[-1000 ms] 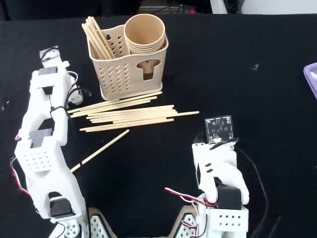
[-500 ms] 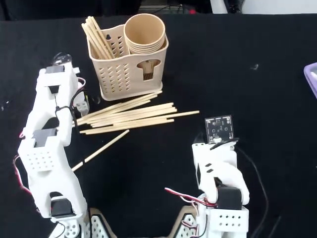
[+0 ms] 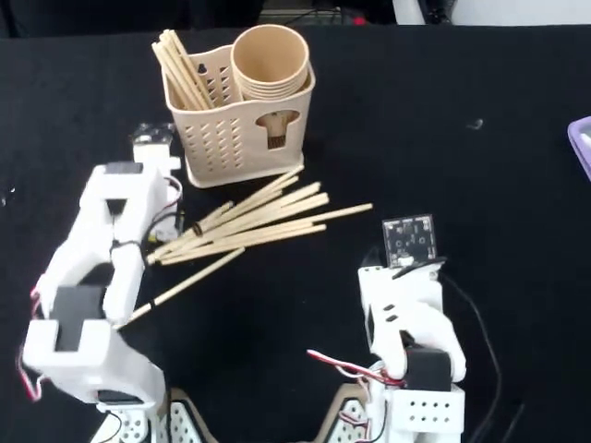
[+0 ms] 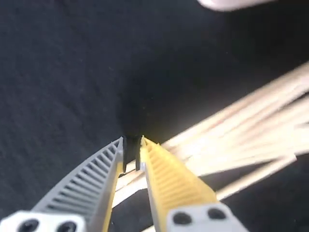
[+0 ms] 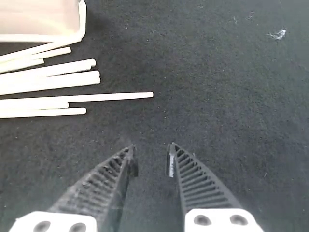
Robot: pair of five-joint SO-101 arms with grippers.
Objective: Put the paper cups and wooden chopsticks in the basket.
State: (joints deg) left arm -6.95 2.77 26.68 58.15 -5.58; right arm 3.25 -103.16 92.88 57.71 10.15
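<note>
A beige perforated basket (image 3: 231,129) stands at the back of the black table, holding a stack of paper cups (image 3: 270,57) and a few wooden chopsticks (image 3: 182,66). Several loose chopsticks (image 3: 263,217) lie fanned out in front of it, and one chopstick (image 3: 189,281) lies apart, nearer the front. My left arm (image 3: 115,217) is over the fan's left ends. Its gripper (image 4: 131,141) is nearly closed, with chopsticks (image 4: 231,130) running between and under its fingers. My right gripper (image 5: 150,154) is open over bare cloth, short of the chopstick tips (image 5: 120,96).
A purple object (image 3: 582,148) pokes in at the right edge. My right arm (image 3: 406,314) rests at the front right. The basket's corner (image 5: 43,19) shows in the right wrist view. Black cloth stretches to the right of the chopsticks.
My left arm has swung right and forward onto the chopsticks' left ends. The pile has turned from lying level into a fan, its left ends drawn together and forward. The right arm has not moved.
</note>
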